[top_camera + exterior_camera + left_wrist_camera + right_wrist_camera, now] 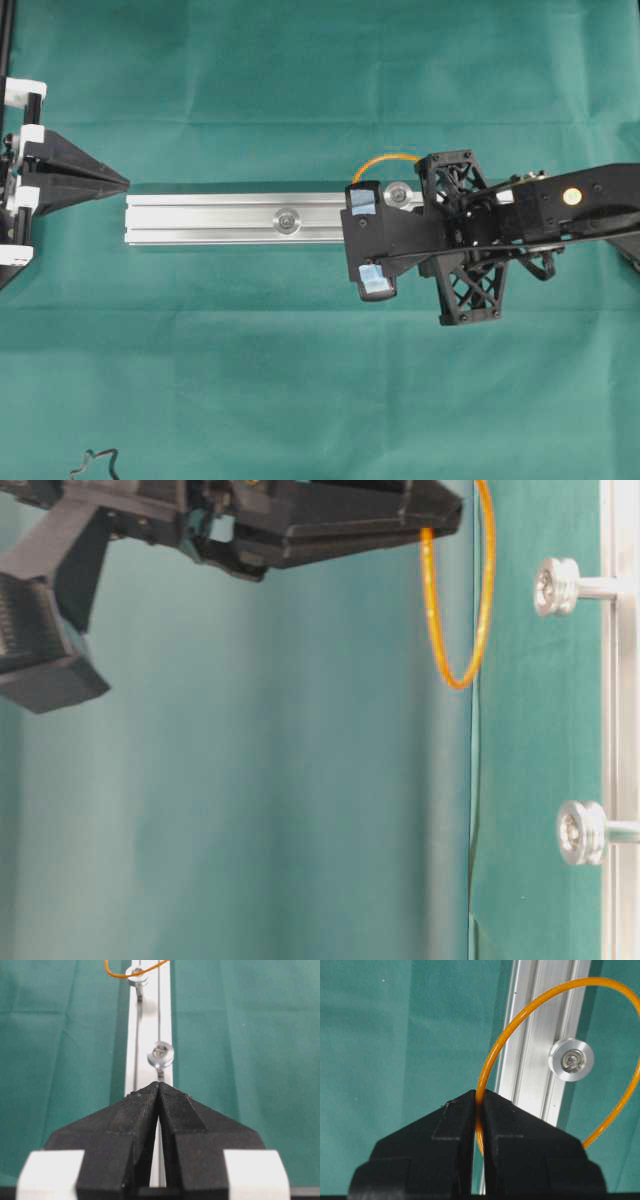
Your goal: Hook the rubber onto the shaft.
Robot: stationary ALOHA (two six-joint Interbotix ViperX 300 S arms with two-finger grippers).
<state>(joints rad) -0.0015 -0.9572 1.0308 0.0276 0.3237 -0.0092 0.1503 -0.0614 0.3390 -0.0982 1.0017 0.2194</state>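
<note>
Black jaws of the left gripper [159, 1091] fill the near foreground of its wrist view, pressed together and holding nothing, at the nine o'clock end of the silver rail [230, 218]. Along the rail toward three o'clock stands one shaft [287, 220], then a second shaft [401, 192]. Over that second shaft the right gripper [479, 1102] pinches the rubber [520, 1015], jaws clamped on the orange loop. The loop hangs in the air, ringing the shaft head in the right wrist view. Green cloth [300, 380] covers the table.
</note>
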